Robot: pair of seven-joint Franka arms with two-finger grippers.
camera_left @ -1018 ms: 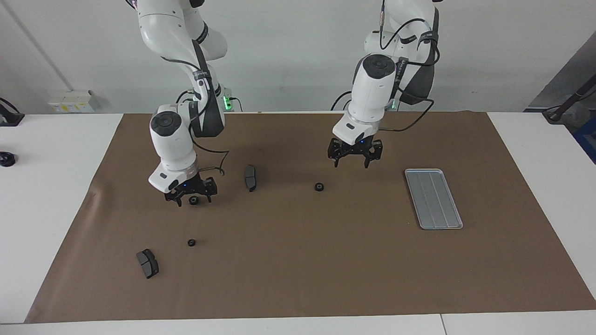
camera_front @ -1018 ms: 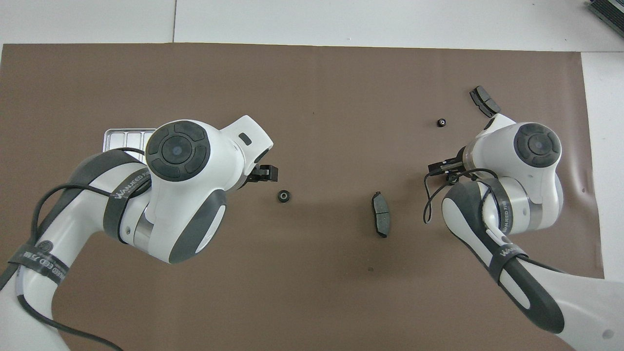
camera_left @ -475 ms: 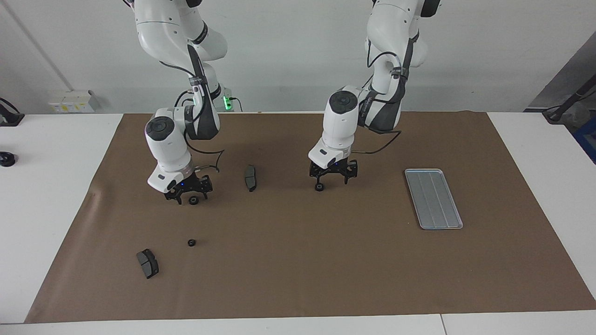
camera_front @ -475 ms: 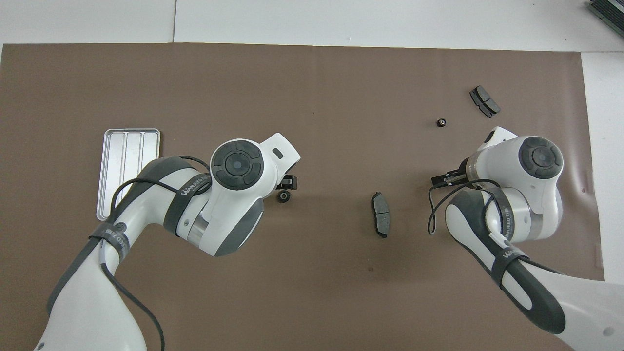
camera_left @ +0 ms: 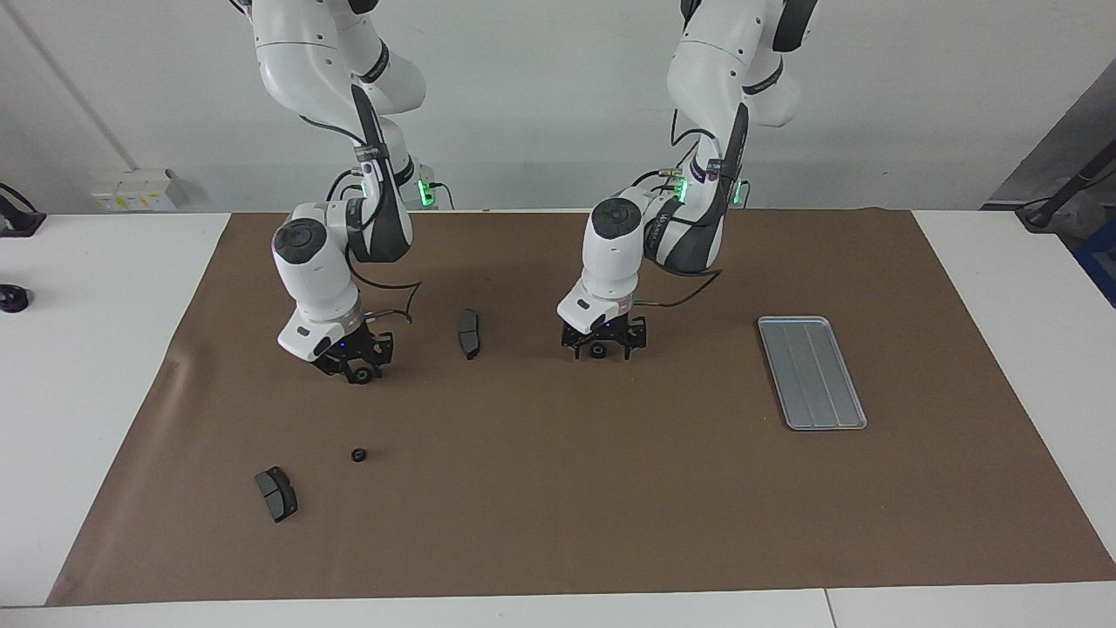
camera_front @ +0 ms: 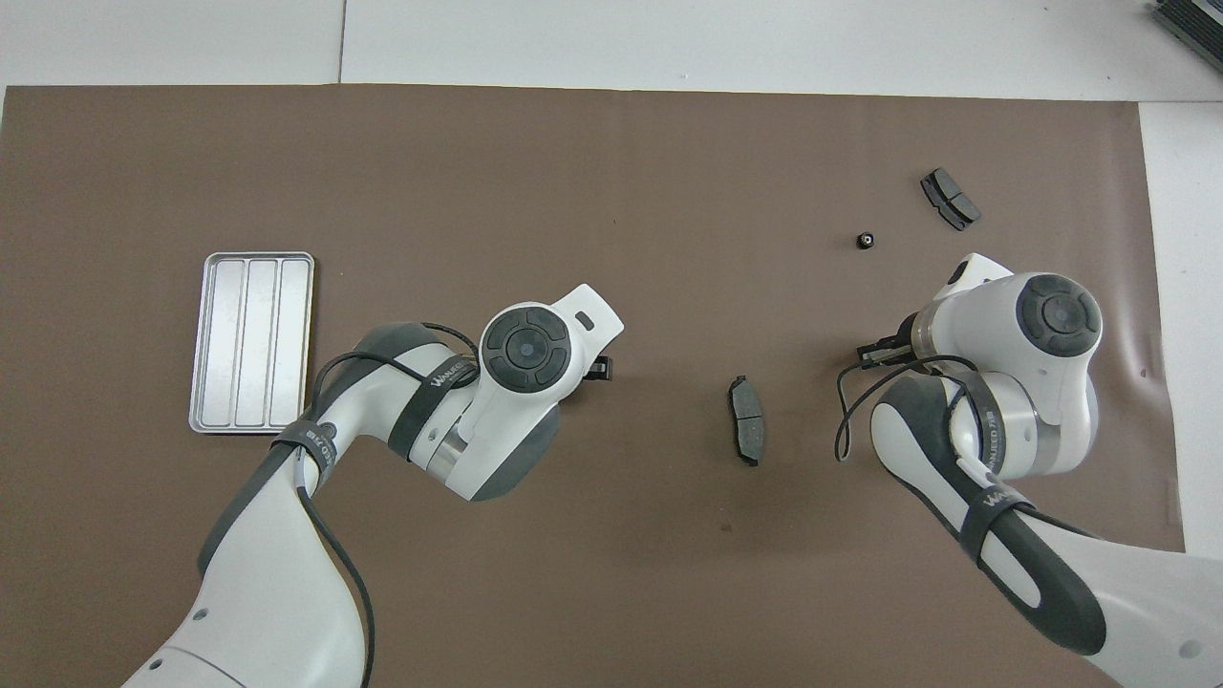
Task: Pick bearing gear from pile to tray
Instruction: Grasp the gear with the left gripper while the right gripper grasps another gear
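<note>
Since a sec ago the left arm has swung away from the tray [camera_left: 811, 372] toward the right arm's end of the table and dropped to the brown mat [camera_left: 610, 523]. The right gripper [camera_left: 357, 370] has narrowed and sunk a bit. Now the left gripper [camera_left: 599, 351] sits low on the mat w/ its fingers spread wide, one each side of the bearing gear nearest the tray [camera_left: 598, 351]. That gear lies between them and we see no contact yet. In the overhead view the wrist hides this gear. The right gripper is down at a second gear [camera_left: 360, 376], well apart from the tray. It looks narrower around that gear, but we can't tell if it's clamping or only close. A third gear [camera_left: 357, 454] lies loose on the mat, also well apart from the tray and farther from the robots than the tray is. One brake pad [camera_left: 469, 333] lies between the 2 grippers, about as near the robots as the tray's nearer end. The other brake pad [camera_left: 276, 494] is the part most distant from the tray. The tray itself holds no parts, its ribs showing bare.
</note>
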